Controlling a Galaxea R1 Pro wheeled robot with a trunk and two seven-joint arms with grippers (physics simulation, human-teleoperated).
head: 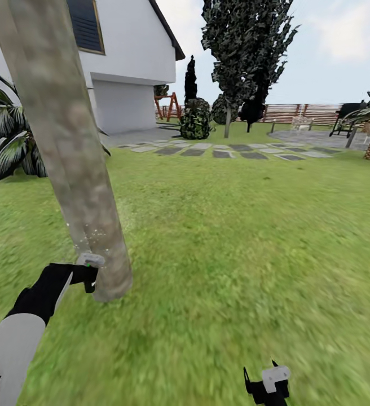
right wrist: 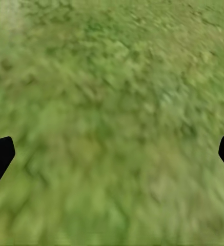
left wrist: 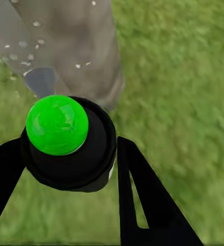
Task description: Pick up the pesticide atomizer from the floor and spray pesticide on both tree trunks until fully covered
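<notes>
i have the left gripper (left wrist: 65,169) closed around the pesticide atomizer (left wrist: 68,143), its black fingers (left wrist: 142,195) pressed against either side of the dark body, with the bright green round cap facing the wrist camera. from the head view the left gripper (head: 89,276) holds the atomizer (head: 90,261) just beside the base of the tree trunk (head: 66,141), a thick pale grey-brown column leaning up and to the left out of the lawn (head: 236,254). a few whitish specks of pesticide (head: 89,234) hang against the lower trunk, and in the left wrist view the specks (left wrist: 27,56) dot the bark. my right gripper (right wrist: 112,154) hangs low over bare grass, fingers spread wide with nothing between them. behind stand a white house (head: 128,51), stepping stones (head: 224,149) and a slatted fence (head: 303,113).
</notes>
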